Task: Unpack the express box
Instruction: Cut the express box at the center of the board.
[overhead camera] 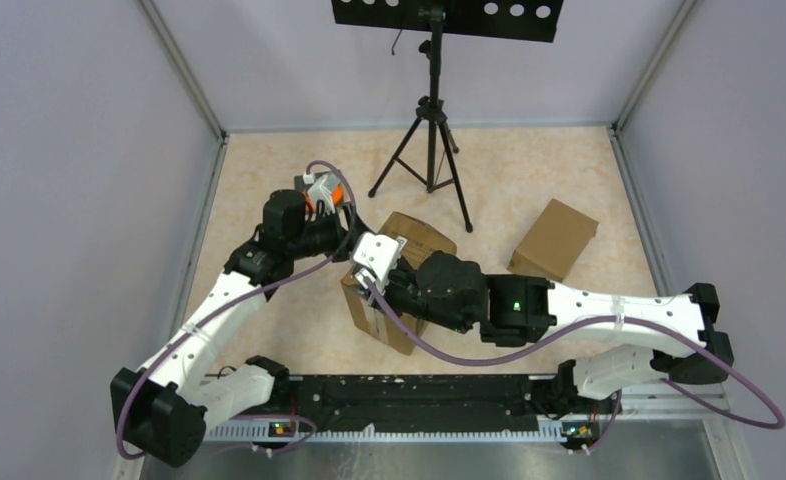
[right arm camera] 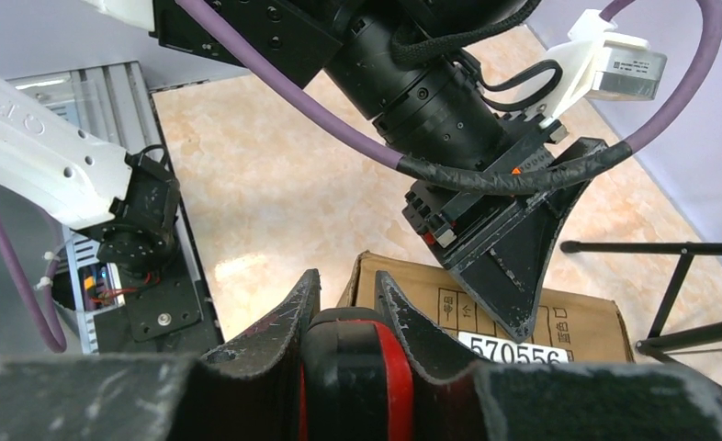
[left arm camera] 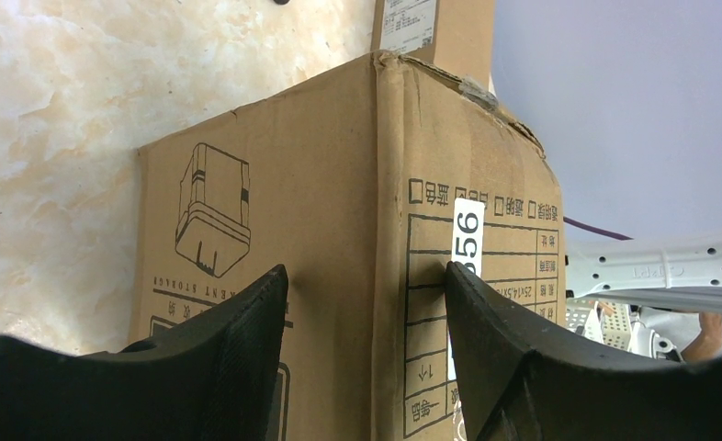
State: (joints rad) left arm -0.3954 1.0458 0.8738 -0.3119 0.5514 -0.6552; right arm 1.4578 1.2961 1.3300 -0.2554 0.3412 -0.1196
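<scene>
White links [overhead camera: 214, 318], black joints [overhead camera: 459, 290], purple cables [overhead camera: 449, 348]; green LED [overhead camera: 515, 303] on right arm [overhead camera: 619, 310]; black textured fingers [left arm camera: 238, 340].

Express box [overhead camera: 421, 238] mostly under arms [overhead camera: 469, 295]; red/blk item [right arm camera: 357, 377] in right end effector [right arm camera: 346, 280] cut off btm.

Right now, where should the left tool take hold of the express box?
Probably the express box along the edge where its two printed faces meet, from the left: the open left tool straddles that ridge, one finger per flat face.
</scene>
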